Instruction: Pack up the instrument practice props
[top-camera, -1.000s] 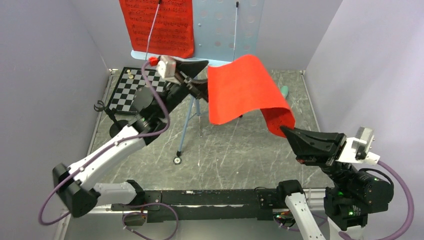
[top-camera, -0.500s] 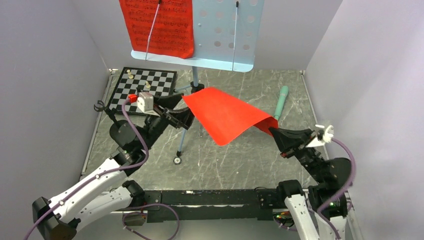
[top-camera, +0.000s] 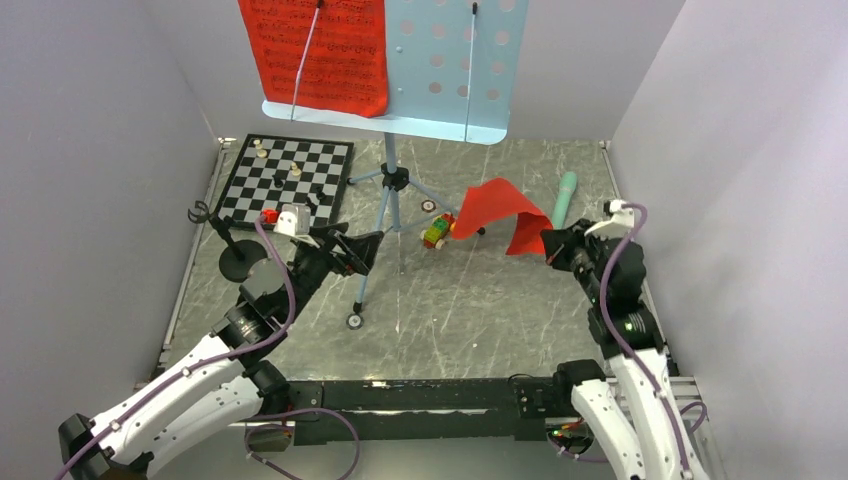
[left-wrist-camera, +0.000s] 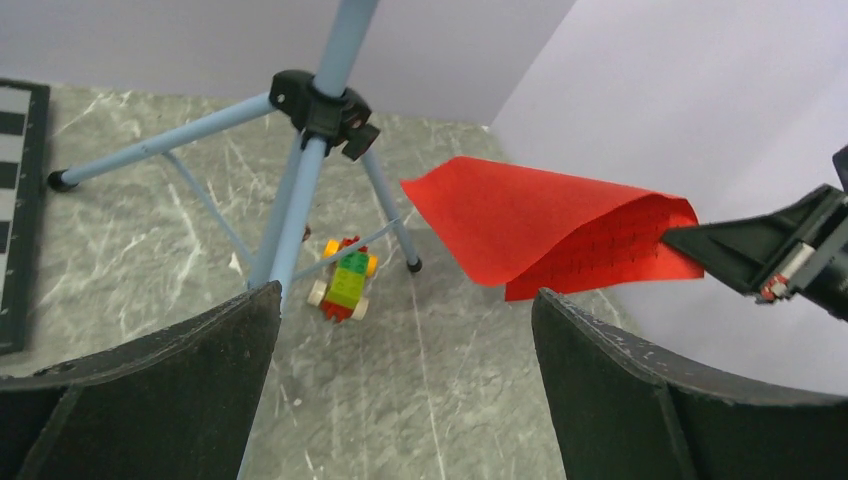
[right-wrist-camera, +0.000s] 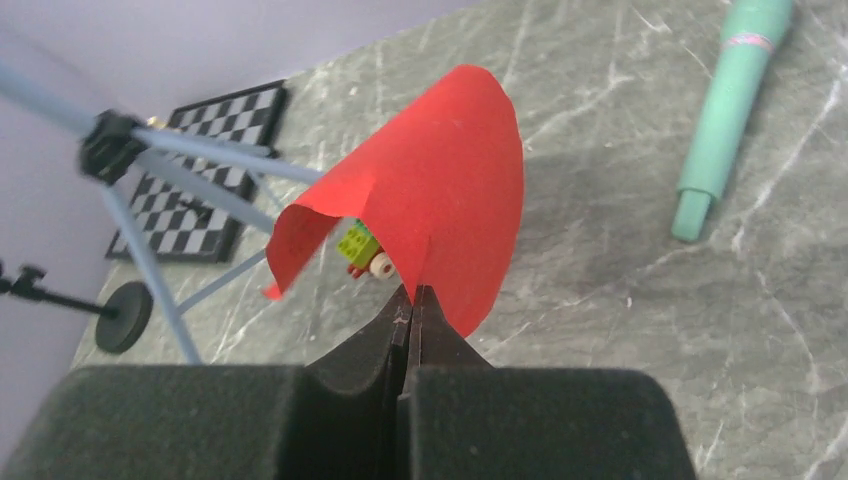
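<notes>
Inside the pinched red page (left-wrist-camera: 520, 215), only left-wrist view shows notes (left-wrist-camera: 612, 240).

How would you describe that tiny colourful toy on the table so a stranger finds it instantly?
From the tall light blue perforated music stand, follow the pole down to its tripod legs. Beside them, near the curled red paper sheet in the right gripper, sits the small block toy: the only thing of green, yellow and red bricks on white wheels.

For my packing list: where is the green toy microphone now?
In the top view the mint-green toy microphone lies on the table at far right, just beyond the right gripper and the red sheet it pinches.
</notes>
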